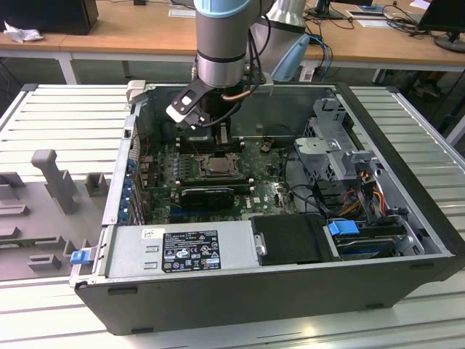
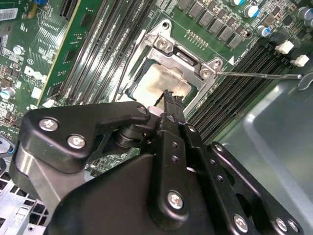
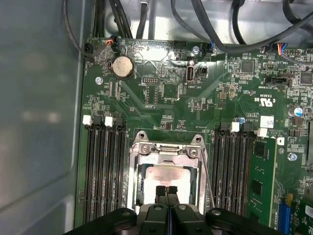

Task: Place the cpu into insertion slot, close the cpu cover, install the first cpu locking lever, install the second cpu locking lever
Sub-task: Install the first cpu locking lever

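The insertion slot (image 1: 216, 166) sits in the middle of the motherboard inside the open case. The cpu (image 3: 168, 172), pale and silvery, lies flat in it. The cpu cover (image 3: 197, 169) is a silver frame lying down around the chip, whose face shows through its window (image 2: 161, 81). My gripper (image 3: 166, 190) hangs just over the chip, shut, with nothing between its black fingertips (image 2: 169, 96). One thin wire lever (image 2: 259, 75) sticks out free from the socket's corner. Another thin lever (image 2: 128, 73) runs along the opposite side.
Long black memory slots (image 3: 102, 166) flank the socket on both sides. A black card (image 1: 207, 195) lies in front of it, and a power supply (image 1: 182, 251) lies along the case front. A drive cage (image 1: 330, 142) and cables (image 1: 349, 196) stand at the exterior view's right.
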Motion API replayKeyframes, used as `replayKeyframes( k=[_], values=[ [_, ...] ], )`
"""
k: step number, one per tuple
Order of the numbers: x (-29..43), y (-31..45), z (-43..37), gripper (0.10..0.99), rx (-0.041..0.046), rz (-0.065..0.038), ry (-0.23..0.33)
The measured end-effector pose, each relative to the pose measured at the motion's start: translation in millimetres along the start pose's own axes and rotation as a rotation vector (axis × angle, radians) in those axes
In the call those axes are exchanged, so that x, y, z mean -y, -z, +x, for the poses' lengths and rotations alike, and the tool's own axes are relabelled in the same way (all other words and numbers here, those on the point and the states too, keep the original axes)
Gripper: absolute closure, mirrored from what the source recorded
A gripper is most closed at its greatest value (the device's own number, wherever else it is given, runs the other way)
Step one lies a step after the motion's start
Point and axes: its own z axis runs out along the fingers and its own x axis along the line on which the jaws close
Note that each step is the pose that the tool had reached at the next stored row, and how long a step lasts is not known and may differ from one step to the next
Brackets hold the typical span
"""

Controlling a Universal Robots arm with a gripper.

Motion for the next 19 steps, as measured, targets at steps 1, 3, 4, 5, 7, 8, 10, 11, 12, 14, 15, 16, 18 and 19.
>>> replayKeyframes(
  k=[1, 3, 4, 5, 7, 8, 10, 11, 12, 14, 15, 16, 18, 19],
  values=[
    [0.4, 0.0, 0.0, 0.980, -0.0003, 0.000, 0.000],
    [0.7, 0.1, 0.0, 0.980, -0.0005, 0.000, 0.000],
    [0.8, 1.5, 0.1, 0.980, -0.0003, 0.000, 0.000],
    [0.7, 3.7, 0.2, 0.980, -0.0004, 0.000, 0.000],
    [0.6, 4.8, 0.2, 0.980, -0.0007, 0.000, 0.000],
    [0.6, 4.9, 0.2, 0.980, -0.0006, 0.000, 0.000],
    [0.6, 5.2, 0.2, 0.980, -0.0005, 0.000, 0.000],
    [0.6, 5.2, 0.2, 0.980, -0.0005, 0.000, 0.000],
    [0.6, 5.5, 0.2, 0.980, -0.0005, 0.000, 0.000],
    [0.6, 6.9, 0.3, 0.980, -0.0005, 0.000, 0.000],
    [0.6, 7.4, 0.3, 0.980, -0.0004, 0.000, 0.000],
    [0.6, 8.1, 0.3, 0.980, -0.0004, 0.000, 0.000],
    [0.5, 8.6, 0.4, 0.980, -0.0008, 0.000, 0.000],
    [0.5, 8.8, 0.3, 0.980, -0.0007, 0.000, 0.000]
  ],
)
